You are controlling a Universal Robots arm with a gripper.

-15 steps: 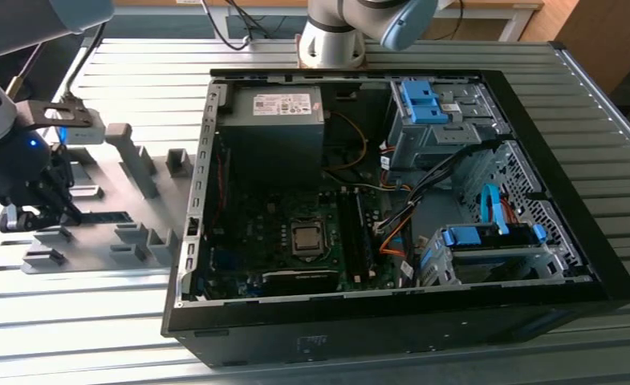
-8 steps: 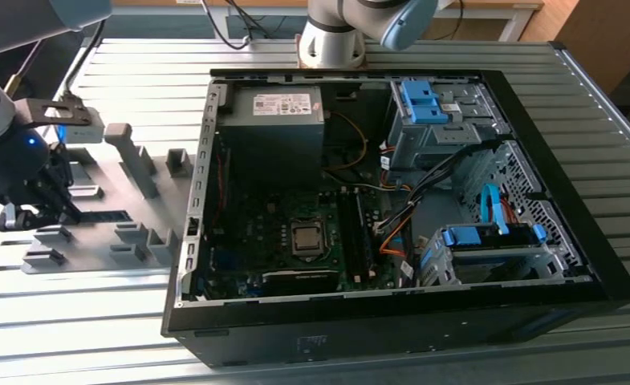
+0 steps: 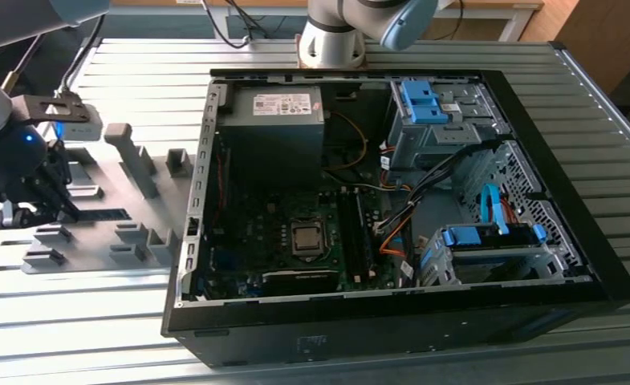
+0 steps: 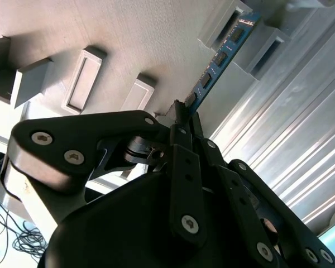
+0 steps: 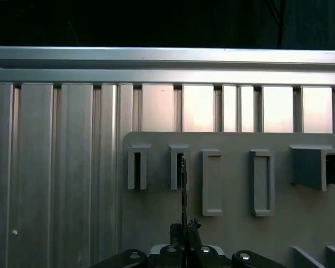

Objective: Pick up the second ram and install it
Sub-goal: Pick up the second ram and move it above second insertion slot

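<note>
Black gripper (image 4: 181,114) pinched tight on the long blue circuit-board ram strip (image 4: 219,57), we see its tip at a grey slotted block (image 4: 216,26)

The gripper (image 5: 183,229) holds the second ram (image 5: 183,192) edge-on, its end at a slotted block (image 5: 173,167).

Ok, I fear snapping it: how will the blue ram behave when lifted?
The second ram looks thin and flat: probably light, stiff, brittle if twisted. It sticks out well beyond the hand, so may lever. Its far end is clear above a grey slot block.
</note>
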